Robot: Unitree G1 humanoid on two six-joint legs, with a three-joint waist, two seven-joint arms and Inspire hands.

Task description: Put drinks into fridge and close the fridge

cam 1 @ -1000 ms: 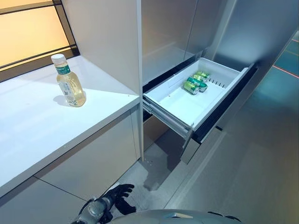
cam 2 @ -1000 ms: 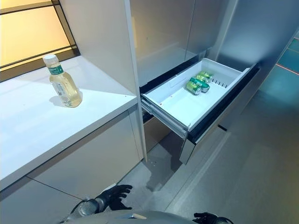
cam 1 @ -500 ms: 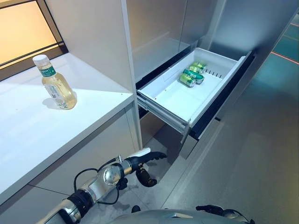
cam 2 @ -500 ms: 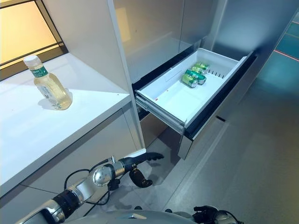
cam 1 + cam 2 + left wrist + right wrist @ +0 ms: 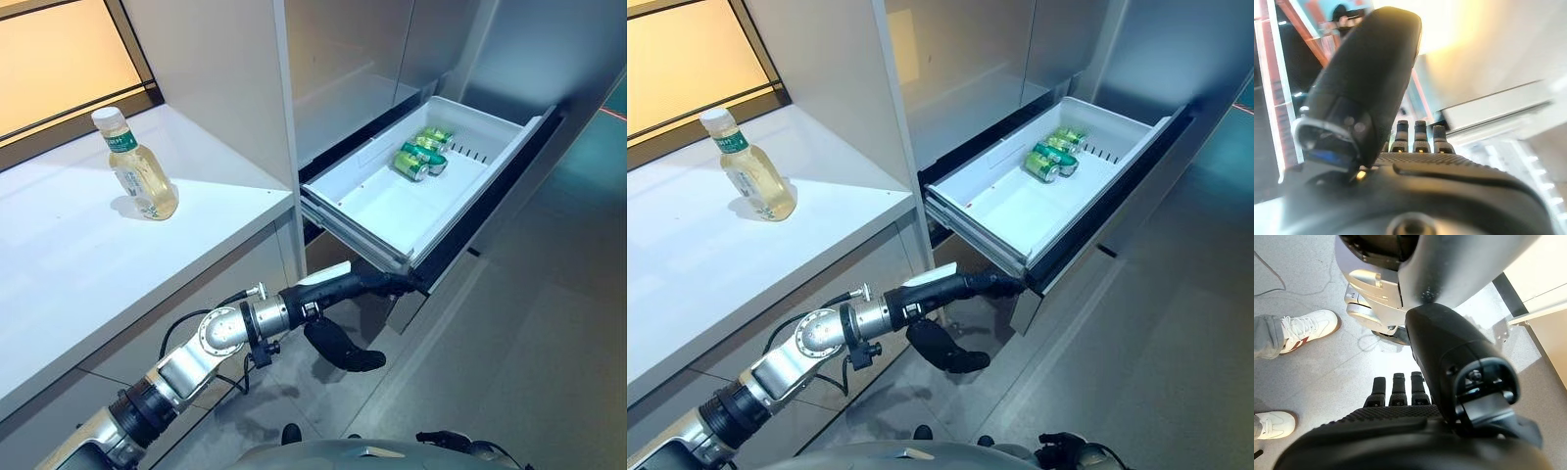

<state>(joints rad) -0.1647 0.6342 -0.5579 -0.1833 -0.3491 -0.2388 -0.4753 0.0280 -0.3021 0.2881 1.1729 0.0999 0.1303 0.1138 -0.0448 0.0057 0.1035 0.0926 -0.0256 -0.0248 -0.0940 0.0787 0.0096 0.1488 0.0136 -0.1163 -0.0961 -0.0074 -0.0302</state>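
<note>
The bottle (image 5: 136, 166) is standing on the white counter (image 5: 88, 264), untouched, well apart from the open fridge drawer (image 5: 411, 211), which has green cans (image 5: 419, 163) at its far end. What's new: in the last second my left hand (image 5: 364, 285) swung up from down by the floor and now reaches under the drawer's front corner, fingers straight, holding nothing. Looks to me like it's heading for the bottle, not the drawer. The right hand (image 5: 1400, 396) hangs low, fingers relaxed.

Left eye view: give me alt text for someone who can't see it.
The left hand reaches, fingers straight, under the open fridge drawer, which holds green cans. A bottle stands on the white counter.
</note>
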